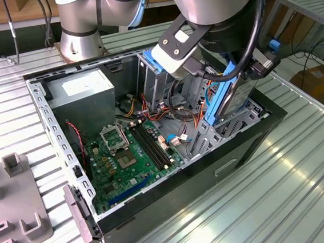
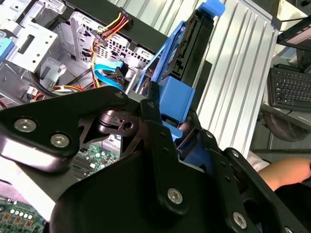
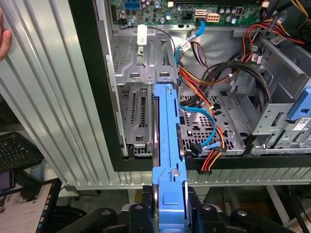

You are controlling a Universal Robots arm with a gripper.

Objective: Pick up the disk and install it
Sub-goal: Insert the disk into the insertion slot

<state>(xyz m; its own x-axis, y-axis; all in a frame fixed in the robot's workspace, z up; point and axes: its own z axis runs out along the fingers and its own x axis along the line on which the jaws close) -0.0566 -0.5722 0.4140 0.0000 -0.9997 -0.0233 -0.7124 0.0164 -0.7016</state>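
My gripper (image 3: 168, 206) is shut on the disk (image 3: 167, 141), a dark flat drive framed by blue plastic rails. The disk (image 1: 228, 95) hangs on edge, tilted, over the open computer case (image 1: 250, 141), at the end on the exterior view's right. Its lower end reaches down among the metal drive bays (image 3: 138, 116) by the case wall. In the second wrist view the black fingers (image 2: 158, 124) clamp the blue rail, and the disk (image 2: 183, 53) extends away from them. I cannot tell whether it touches the bay.
Inside the case are a green motherboard (image 1: 130, 153), a grey power-supply box (image 1: 81, 89), a drive cage with a blue handle (image 1: 152, 62) and loose coloured cables (image 3: 204, 77). A grey fixture (image 1: 13, 210) sits on the table. A person's hand (image 2: 286, 172) is close by.
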